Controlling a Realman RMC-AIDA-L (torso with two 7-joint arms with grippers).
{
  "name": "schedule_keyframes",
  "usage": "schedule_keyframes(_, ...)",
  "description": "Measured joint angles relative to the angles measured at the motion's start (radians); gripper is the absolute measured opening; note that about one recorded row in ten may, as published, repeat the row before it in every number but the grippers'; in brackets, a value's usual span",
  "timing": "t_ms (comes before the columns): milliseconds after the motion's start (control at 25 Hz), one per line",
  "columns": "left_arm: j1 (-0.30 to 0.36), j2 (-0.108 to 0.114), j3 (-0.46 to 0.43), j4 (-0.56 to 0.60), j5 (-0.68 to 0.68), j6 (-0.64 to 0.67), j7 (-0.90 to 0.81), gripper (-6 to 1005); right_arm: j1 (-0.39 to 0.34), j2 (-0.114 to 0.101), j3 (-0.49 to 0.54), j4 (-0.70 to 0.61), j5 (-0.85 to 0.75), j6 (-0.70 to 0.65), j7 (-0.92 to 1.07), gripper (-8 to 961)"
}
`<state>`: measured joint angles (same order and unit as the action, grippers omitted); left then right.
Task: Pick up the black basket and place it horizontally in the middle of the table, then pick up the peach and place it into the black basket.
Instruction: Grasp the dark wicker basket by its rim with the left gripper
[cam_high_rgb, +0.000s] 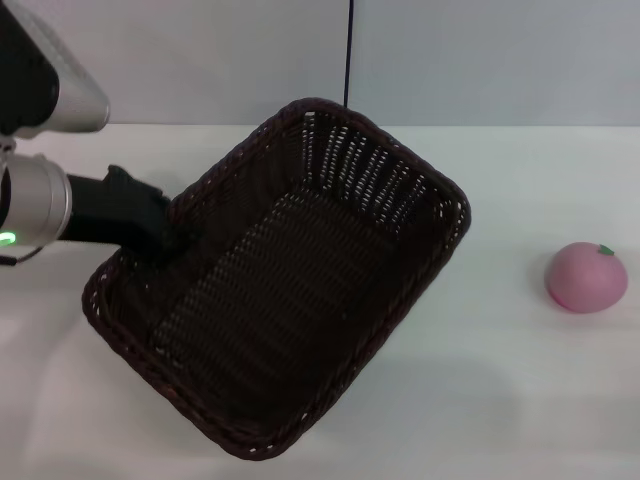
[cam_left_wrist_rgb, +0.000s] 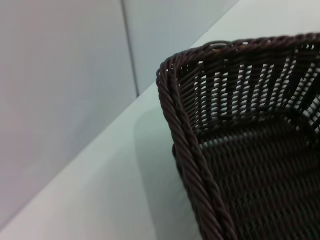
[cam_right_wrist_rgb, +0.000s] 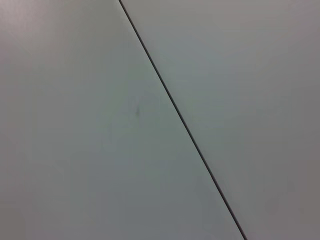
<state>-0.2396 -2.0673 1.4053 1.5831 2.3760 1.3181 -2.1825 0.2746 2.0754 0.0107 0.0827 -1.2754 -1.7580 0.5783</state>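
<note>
One black basket (cam_high_rgb: 290, 300) sits on the white bench (cam_high_rgb: 520, 400), its nearest corner close to the bench's front edge and its long axis running diagonally away toward the far right. It holds nothing. One left gripper (cam_high_rgb: 165, 235) reaches in from the left and meets the basket's braided rim along its left long side; its black fingers blend into the dark wicker, so whether it is clamped on the rim or spread cannot be told. The left wrist view shows one rounded corner of the basket (cam_left_wrist_rgb: 240, 150) with its open-weave wall. One peach (cam_high_rgb: 586, 277) rests on the bench well apart to the right, a green leaf mark on top. Beyond stands one pale wall (cam_right_wrist_rgb: 225, 75) with a dark vertical seam (cam_high_rgb: 348, 55). The right gripper is out of sight.
</note>
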Motion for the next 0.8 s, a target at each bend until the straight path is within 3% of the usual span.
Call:
schedule_keyframes(200,-0.064,0.003,-0.023,0.052,0.017,0.104,0.063,240,0.003,0.000,0.000,0.000,-0.001,-0.006,0.000,683)
schedule_keyframes(360,-0.153,-0.001,-0.036,0.052,0.062,0.191,0.192,232,0.001,0.000,-0.006,0.000,-0.001,-0.009,0.000,683)
schedule_keyframes(440,-0.153,-0.001,-0.036,0.052,0.062,0.191,0.192,222,0.000,0.000,-0.010,0.000,-0.001,-0.011,0.000,683)
schedule_keyframes(480,-0.196,-0.003,-0.034,0.048,0.079,0.211,0.268,217,-0.002,0.000,-0.014,0.000,-0.001,-0.013,0.000,683)
schedule_keyframes(800,-0.226,-0.005,-0.021,0.048,0.065,0.205,0.389,207,-0.010,0.000,-0.038,-0.012,-0.001,-0.019,0.037,683)
